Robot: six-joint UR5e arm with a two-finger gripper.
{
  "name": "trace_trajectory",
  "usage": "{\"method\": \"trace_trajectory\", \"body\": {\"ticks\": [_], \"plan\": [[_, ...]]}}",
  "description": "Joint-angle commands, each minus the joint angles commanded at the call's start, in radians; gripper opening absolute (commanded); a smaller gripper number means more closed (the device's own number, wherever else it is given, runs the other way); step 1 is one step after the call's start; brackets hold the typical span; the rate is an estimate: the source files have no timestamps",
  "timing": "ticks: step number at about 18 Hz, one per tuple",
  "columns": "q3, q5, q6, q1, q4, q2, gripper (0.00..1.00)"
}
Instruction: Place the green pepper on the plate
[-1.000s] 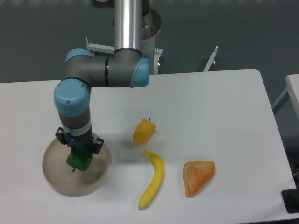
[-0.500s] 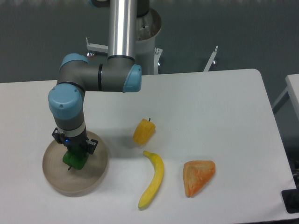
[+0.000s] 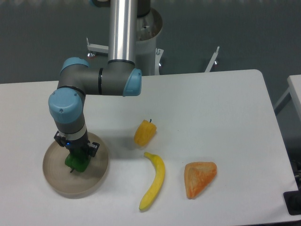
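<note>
The green pepper point(image 3: 77, 163) sits low over the middle of the beige plate point(image 3: 96, 176) at the table's front left, its stem pointing down toward me. My gripper point(image 3: 76, 157) points straight down onto the pepper and is shut on it. The gripper body hides the pepper's top. I cannot tell whether the pepper touches the plate's surface.
A yellow-orange pepper point(image 3: 145, 133) lies right of the plate near the table's middle. A banana point(image 3: 154, 181) lies in front of it. An orange triangular piece point(image 3: 200, 178) lies further right. The arm's base column point(image 3: 126, 33) stands at the table's back edge.
The arm swung a little to the left, then lowered the pepper slightly toward the plate. The pepper stays held in the gripper.
</note>
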Motion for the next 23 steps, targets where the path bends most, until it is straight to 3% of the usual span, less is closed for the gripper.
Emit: {"method": "trace_trajectory", "body": {"ticks": [6,9,11,16,19,23], "plan": [[0.000,0.000,0.002,0.000,0.002,-0.002,0.42],[0.000,0.000,0.003,0.000,0.000,0.000,0.52],[0.002,0.003,0.015,0.000,0.002,0.000,0.67],[0.002,0.005,0.032,0.002,0.000,0.011,0.91],[-0.002,0.043,0.050,0.000,-0.002,0.024,0.99],[-0.008,0.044,0.153,0.014,-0.018,0.069,1.00]]}}
